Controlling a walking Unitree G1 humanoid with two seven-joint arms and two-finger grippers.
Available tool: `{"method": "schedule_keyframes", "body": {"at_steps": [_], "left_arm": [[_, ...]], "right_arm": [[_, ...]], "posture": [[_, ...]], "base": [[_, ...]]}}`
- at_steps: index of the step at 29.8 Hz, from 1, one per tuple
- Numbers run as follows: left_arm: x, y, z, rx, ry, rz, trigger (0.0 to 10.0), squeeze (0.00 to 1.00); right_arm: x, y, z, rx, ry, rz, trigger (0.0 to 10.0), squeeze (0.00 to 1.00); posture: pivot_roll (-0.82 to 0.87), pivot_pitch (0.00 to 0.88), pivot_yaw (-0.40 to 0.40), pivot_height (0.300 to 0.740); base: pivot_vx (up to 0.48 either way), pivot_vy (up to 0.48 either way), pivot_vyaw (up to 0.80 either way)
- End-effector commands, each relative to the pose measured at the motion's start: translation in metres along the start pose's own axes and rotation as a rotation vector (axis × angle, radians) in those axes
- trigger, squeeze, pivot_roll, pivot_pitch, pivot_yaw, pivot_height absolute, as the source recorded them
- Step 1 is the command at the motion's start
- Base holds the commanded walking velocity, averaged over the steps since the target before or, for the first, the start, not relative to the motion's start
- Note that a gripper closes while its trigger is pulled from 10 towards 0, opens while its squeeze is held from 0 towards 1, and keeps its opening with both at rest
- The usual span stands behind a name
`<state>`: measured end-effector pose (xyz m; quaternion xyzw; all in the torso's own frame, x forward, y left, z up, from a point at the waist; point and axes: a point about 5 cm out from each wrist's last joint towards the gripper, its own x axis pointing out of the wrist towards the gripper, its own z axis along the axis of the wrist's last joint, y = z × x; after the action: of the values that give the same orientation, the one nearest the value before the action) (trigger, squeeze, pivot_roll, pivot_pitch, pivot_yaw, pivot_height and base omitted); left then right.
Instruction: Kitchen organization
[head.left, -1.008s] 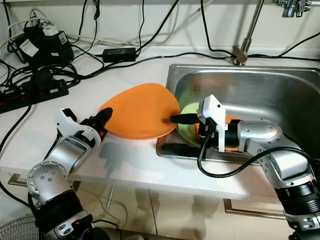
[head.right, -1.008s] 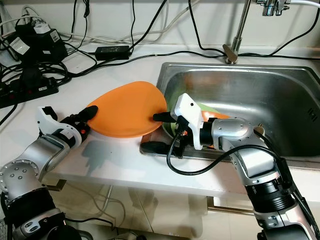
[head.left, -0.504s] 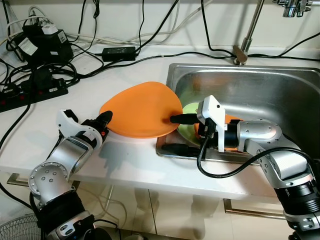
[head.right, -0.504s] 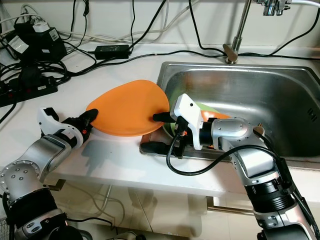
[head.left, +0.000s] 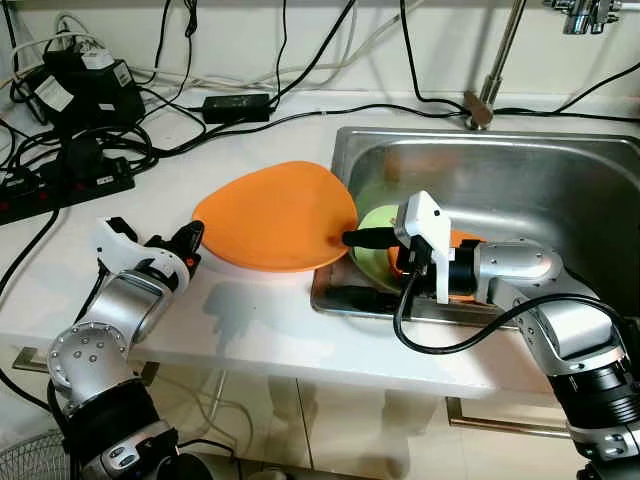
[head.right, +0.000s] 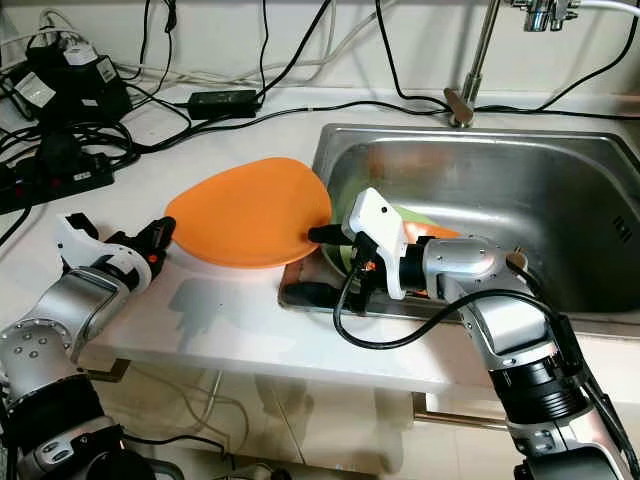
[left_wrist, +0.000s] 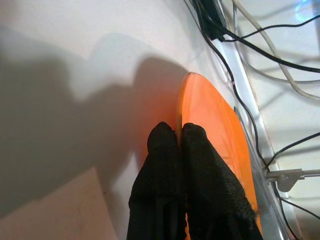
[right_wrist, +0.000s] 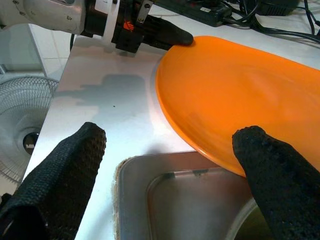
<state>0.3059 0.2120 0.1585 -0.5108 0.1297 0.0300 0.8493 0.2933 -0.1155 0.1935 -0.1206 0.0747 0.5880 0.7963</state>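
Orange plastic is what stands out: a large orange plate (head.left: 275, 216) is held tilted above the white desk (head.left: 250, 320), its far edge reaching over the left rim of the steel sink (head.left: 520, 190). The plate's near rim is pinched by the left gripper (head.left: 190, 240), whose two black fingers (left_wrist: 167, 175) are seen pressed together on the thin edge in the left wrist view. The plate's shadow is cast on the desk beneath it.

The right gripper (head.left: 352, 266) is positioned at the sink's front left corner, its fingers spread wide: one finger (right_wrist: 272, 170) is placed against the plate's edge by the sink, while the other (right_wrist: 60, 170) is set lower, along the sink's front rim. Whether the upper finger is actually touching the plate cannot be told for certain.

A green dish (head.left: 375, 245) is seen inside the sink behind the right gripper. At the back of the desk, black cables and a power strip (head.left: 60, 185) are laid against the wall, and a tap (head.left: 490, 100) is mounted behind the sink.
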Motion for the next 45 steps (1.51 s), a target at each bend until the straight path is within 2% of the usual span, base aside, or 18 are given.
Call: {"method": "schedule_keyframes", "body": {"at_steps": [1, 6, 8, 13, 14, 15, 17, 30, 36, 42, 43, 44, 45], "left_arm": [[0.001, 0.000, 0.004, 0.014, -0.024, -0.006, 0.0, 0.00], [0.000, -0.002, 0.007, 0.008, -0.061, -0.049, 0.0, 0.00], [-0.003, -0.007, 0.016, -0.009, -0.128, -0.146, 0.0, 0.00], [-0.009, -0.010, 0.018, 0.027, -0.147, -0.239, 0.0, 0.00], [-0.011, -0.012, 0.018, 0.022, -0.152, -0.265, 0.0, 0.00], [-0.014, -0.016, 0.016, 0.018, -0.148, -0.323, 0.0, 0.00], [-0.016, -0.021, 0.013, 0.014, -0.140, -0.380, 0.0, 0.00], [-0.025, -0.033, 0.010, -0.001, -0.129, -0.553, 0.0, 0.00], [-0.026, -0.035, 0.008, -0.006, -0.117, -0.591, 0.0, 0.00], [-0.028, -0.036, 0.007, -0.004, -0.095, -0.629, 0.0, 0.00], [-0.029, -0.036, 0.006, -0.005, -0.090, -0.634, 0.0, 0.00], [-0.029, -0.036, 0.006, -0.006, -0.087, -0.638, 0.0, 0.00], [-0.029, -0.036, 0.006, -0.006, -0.081, -0.644, 0.0, 0.00]], "right_arm": [[0.002, 0.000, 0.005, -0.026, -0.008, 0.009, 10.0, 0.00], [0.002, -0.001, 0.004, -0.025, -0.008, 0.005, 10.0, 0.00], [0.003, -0.004, 0.004, -0.017, -0.014, -0.011, 10.0, 0.00], [0.003, -0.014, 0.006, 0.027, -0.041, -0.086, 10.0, 0.00], [0.004, -0.019, 0.007, 0.048, -0.054, -0.124, 10.0, 0.00], [0.003, -0.031, 0.010, 0.110, -0.098, -0.199, 10.0, 0.00], [0.002, -0.041, 0.012, 0.186, -0.145, -0.263, 10.0, 0.00], [0.002, -0.059, 0.009, 0.372, -0.228, -0.359, 10.0, 0.00], [0.002, -0.064, 0.009, 0.424, -0.255, -0.381, 10.0, 0.00], [0.002, -0.069, 0.014, 0.512, -0.328, -0.380, 9.8, 0.00], [0.002, -0.070, 0.015, 0.533, -0.340, -0.380, 4.0, 0.00], [0.001, -0.070, 0.015, 0.547, -0.347, -0.381, 4.0, 0.00], [0.001, -0.071, 0.014, 0.557, -0.344, -0.385, 0.0, 0.00]], "posture": [[0.00, 0.020, 0.090, 0.740], [0.00, 0.018, 0.088, 0.740], [0.00, 0.018, 0.087, 0.740], [0.00, 0.016, 0.084, 0.740], [0.00, 0.016, 0.084, 0.740], [0.00, 0.016, 0.082, 0.740], [0.00, 0.014, 0.081, 0.740], [0.00, 0.018, 0.078, 0.740], [0.00, 0.018, 0.078, 0.740], [0.01, 0.017, 0.080, 0.740], [0.01, 0.018, 0.079, 0.740], [0.01, 0.018, 0.079, 0.740], [0.01, 0.018, 0.080, 0.740]], "base": [[0.000, 0.000, 0.00], [0.000, 0.000, 0.00], [0.000, 0.000, 0.00], [0.000, 0.000, 0.00], [0.000, 0.000, 0.00], [0.000, 0.000, 0.00], [0.000, 0.000, 0.00], [0.000, 0.000, 0.00], [0.000, 0.000, 0.00], [0.000, 0.000, 0.00], [0.000, 0.000, 0.00], [0.000, 0.000, 0.00], [0.000, 0.000, 0.00]]}}
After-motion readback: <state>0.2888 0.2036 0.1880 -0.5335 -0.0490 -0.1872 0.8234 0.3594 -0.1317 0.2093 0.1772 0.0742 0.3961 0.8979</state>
